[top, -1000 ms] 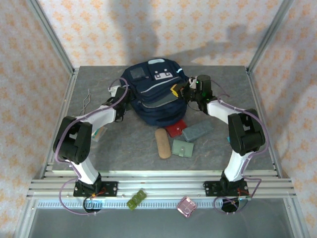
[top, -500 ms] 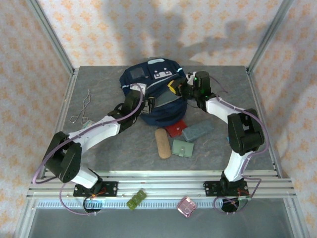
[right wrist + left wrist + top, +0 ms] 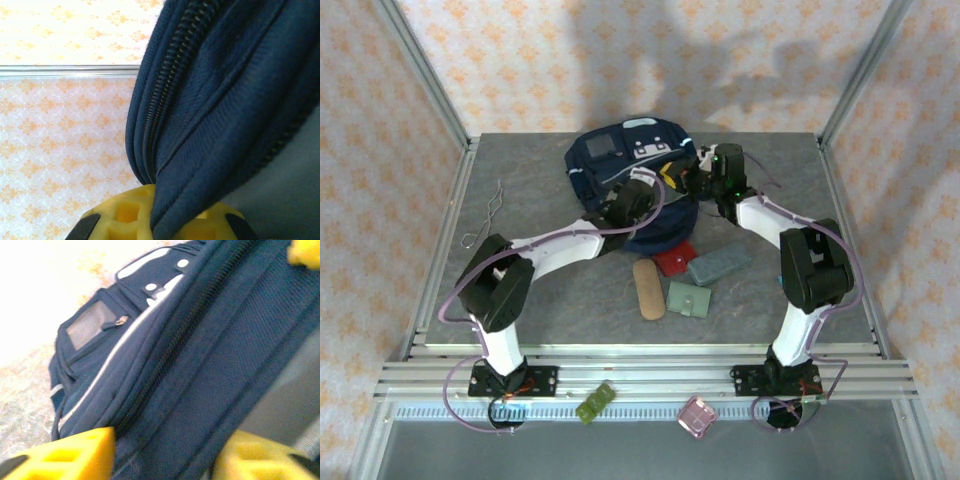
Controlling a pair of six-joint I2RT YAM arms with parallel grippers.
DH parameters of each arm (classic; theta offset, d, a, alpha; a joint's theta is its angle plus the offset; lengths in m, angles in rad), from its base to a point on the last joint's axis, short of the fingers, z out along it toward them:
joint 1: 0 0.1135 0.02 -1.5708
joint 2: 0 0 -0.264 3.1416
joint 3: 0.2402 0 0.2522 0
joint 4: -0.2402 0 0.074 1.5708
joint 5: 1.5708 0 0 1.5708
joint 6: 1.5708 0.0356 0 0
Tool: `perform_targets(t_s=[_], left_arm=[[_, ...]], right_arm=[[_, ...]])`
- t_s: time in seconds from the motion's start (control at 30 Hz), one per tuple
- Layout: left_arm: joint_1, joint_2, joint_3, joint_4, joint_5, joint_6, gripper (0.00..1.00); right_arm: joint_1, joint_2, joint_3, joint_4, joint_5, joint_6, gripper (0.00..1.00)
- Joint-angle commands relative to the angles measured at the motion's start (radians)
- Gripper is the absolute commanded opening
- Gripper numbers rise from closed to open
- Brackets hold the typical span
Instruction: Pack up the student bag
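Large navy-blue backpack, the bag [image 3: 592, 178], lying front-up at the back middle of a grey table [image 3: 550, 310], between two robot arms. It is by far the biggest thing there. On its front sit a grey window patch [image 3: 603, 146] and, beside it, a white patch [image 3: 648, 152]. A thin pale stripe [image 3: 115, 359] runs along the front panel, and a dark zip [image 3: 175, 345] runs roughly parallel to it. The cloth is a coarse weave. The white patch carries small marks, too small and blurred to read; no other writing can be made out.

The left gripper [image 3: 642, 186] reaches over the bag's front. In the left wrist view its yellow fingers [image 3: 75, 455] stand apart with bag cloth and the zip between them. Whether they pinch the cloth cannot be told.

The right gripper [image 3: 672, 178] is at the bag's right side. In the right wrist view its fingers are together, clamped on a fold of the bag's navy edge beside a line of zip teeth.

Just in front of the bag lie a red wallet [image 3: 675, 260] and a tan case [image 3: 648, 288].
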Motion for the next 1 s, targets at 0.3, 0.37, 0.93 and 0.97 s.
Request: perform_targets(t_s=[0.3, 0.37, 0.93, 0.97], left_arm=[[0.073, 0.019, 0.25, -0.11, -0.056, -0.03, 0.0], [0.083, 0.016, 0.27, -0.135, -0.024, -0.053, 0.0], [0.098, -0.012, 0.271, -0.161, 0.096, -0.17, 0.0], [0.098, -0.015, 0.259, -0.155, 0.097, -0.172, 0.0]], right_arm=[[-0.011, -0.125, 0.014, -0.342, 0.135, -0.299, 0.28], [-0.02, -0.16, 0.005, -0.431, 0.195, -0.349, 0.37], [0.012, -0.46, -0.407, -0.891, 0.518, -0.256, 0.82], [0.019, -0.46, -0.416, -0.896, 0.521, -0.24, 0.83]])
